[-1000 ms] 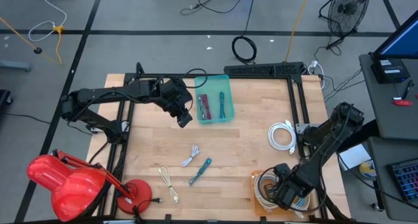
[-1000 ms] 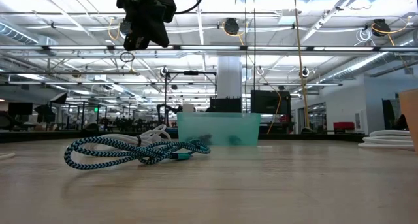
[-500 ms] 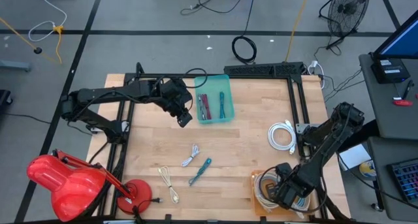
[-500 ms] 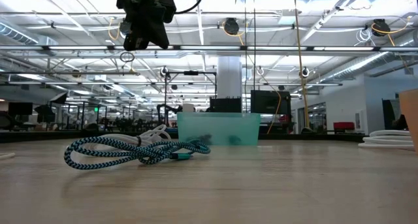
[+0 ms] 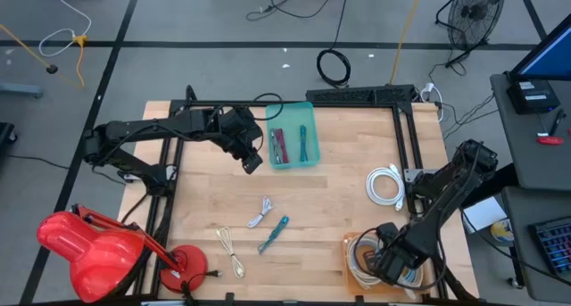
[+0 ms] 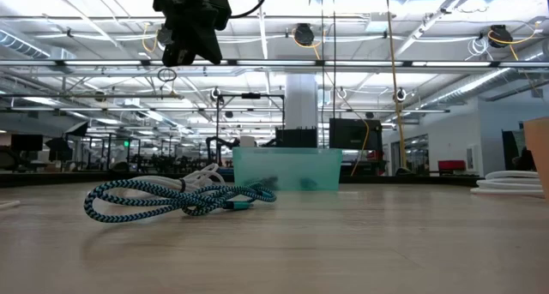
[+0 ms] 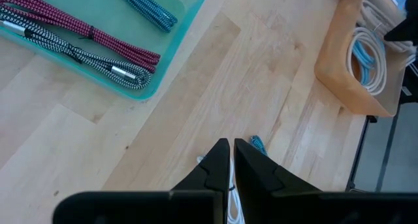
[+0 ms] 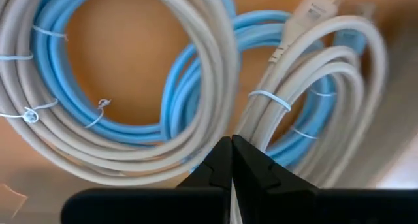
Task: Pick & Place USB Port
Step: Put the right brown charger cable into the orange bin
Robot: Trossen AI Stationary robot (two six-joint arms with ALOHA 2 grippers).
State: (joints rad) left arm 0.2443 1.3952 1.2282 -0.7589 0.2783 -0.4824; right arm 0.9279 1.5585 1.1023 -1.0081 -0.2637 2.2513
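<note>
The left gripper [image 5: 252, 161] hangs in the air just beside the teal tray [image 5: 308, 161], off its left edge in the high view. Its two dark fingers [image 7: 219, 165] stand almost together with only a thin slit between them, and nothing is held between them. In the low view the same gripper [image 6: 184, 45] sits high above the table top, well clear of everything on it.

The right gripper [image 5: 385, 261] is down in the orange-tan plastic bin at the near right corner of the table, its fingers [image 8: 222, 162] pressed shut tip to tip. They point into a heap of coiled grey and light blue cables [image 8: 163, 87]; whether the tips touch a coil cannot be told, and no cable is clamped between them.

Inside the teal tray lie three cables side by side: a teal braided one [image 7: 147, 5], a red one [image 7: 85, 33] and a black-and-white one [image 7: 78, 57]. Out on the bare wood, well apart from the left gripper and toward the near edge, lie a white cable [image 5: 260, 214], a teal cable [image 5: 274, 234] just beside it, and a pale yellowish cable [image 5: 230, 251] farther left. In the low view the teal cable [image 6: 171, 198] lies in front of the tray [image 6: 287, 170]. A white coiled cable [image 5: 385, 185] rests near the table's right side, between the tray and the right arm.
</note>
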